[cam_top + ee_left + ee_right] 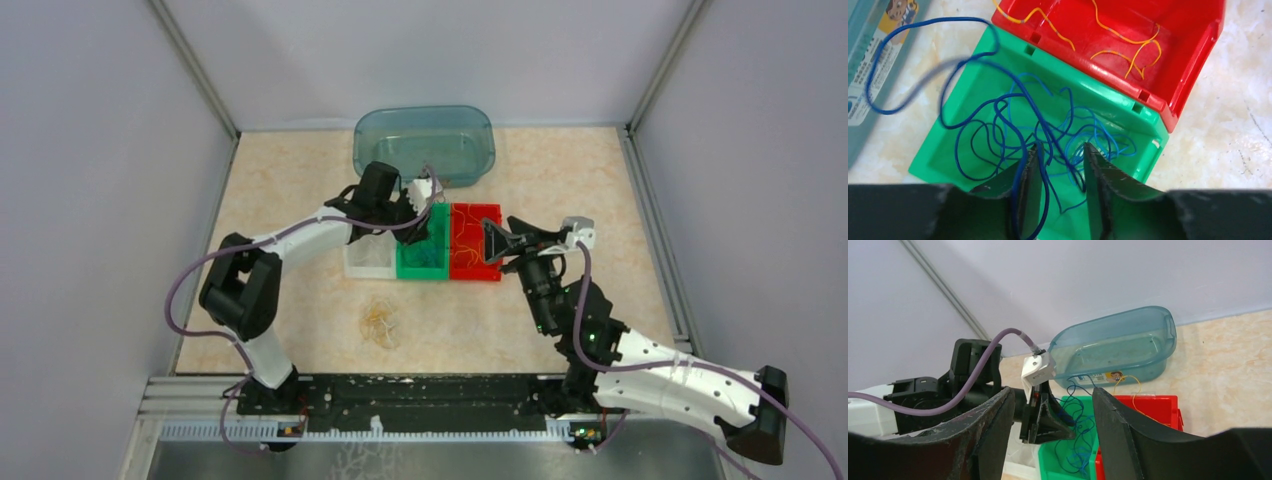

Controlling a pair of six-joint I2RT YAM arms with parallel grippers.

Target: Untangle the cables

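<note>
Left gripper [1062, 148] parted above blue cables [1040, 125], tub label [870, 60] perhaps unreadable

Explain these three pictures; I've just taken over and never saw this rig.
Two robot arms are bolted at the near edge of the table, each ending in a two-finger pincer. The wide picture looks down from above; the other two come from a camera on each wrist. On the table stand a whitish bin, a green bin holding blue cables, a red bin holding yellow-orange cables, and a teal tub. A pale cable tangle lies nearer the arms. The left pincer hangs open over the green bin, one blue cable trailing along a finger. The right pincer is open and empty.
</note>
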